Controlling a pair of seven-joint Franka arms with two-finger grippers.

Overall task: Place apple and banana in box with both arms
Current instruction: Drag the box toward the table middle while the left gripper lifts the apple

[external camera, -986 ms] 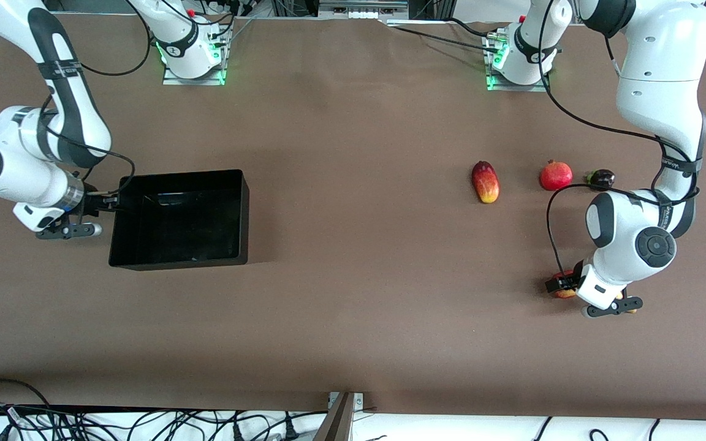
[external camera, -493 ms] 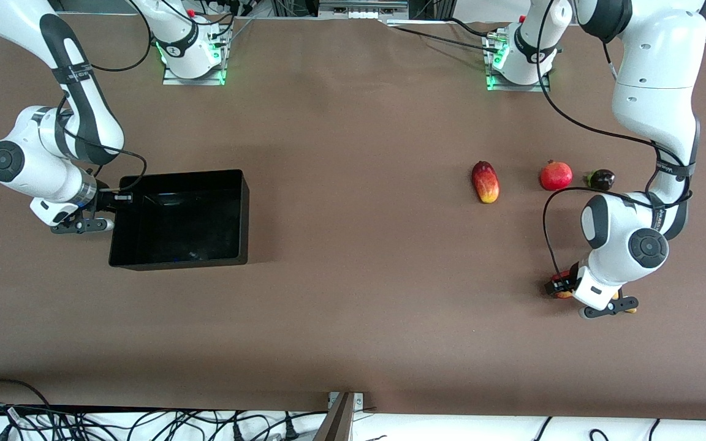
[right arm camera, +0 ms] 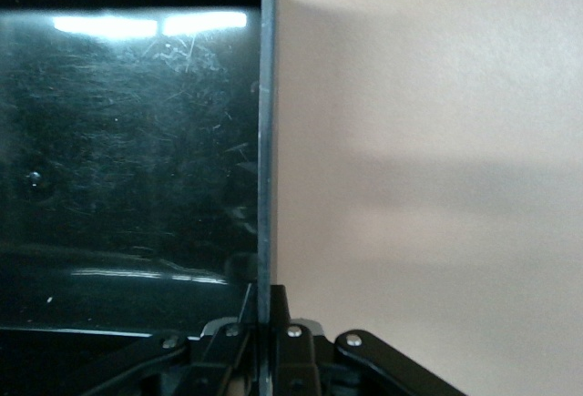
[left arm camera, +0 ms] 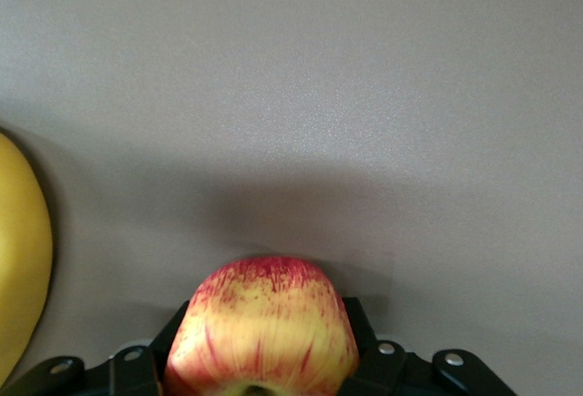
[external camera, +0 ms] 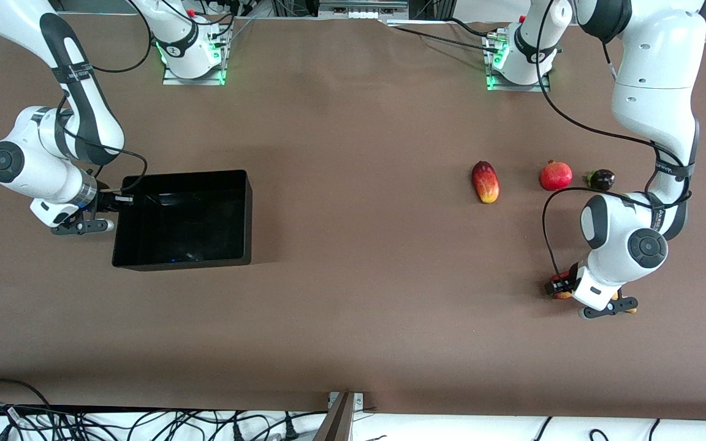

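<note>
Neither fruit was in the box [external camera: 239, 211] yet. Left gripper [external camera: 560, 288] had clamped the apple [left arm camera: 262, 328], banana [left arm camera: 20, 255] just beside it untouched; right gripper [external camera: 121, 199] pinched the box wall.

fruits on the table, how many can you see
5. The mango, pomegranate and a small dark fruit lie in a row. Nearer the front camera, the apple sits in the left gripper, the banana beside it, mostly hidden under the arm.
</note>
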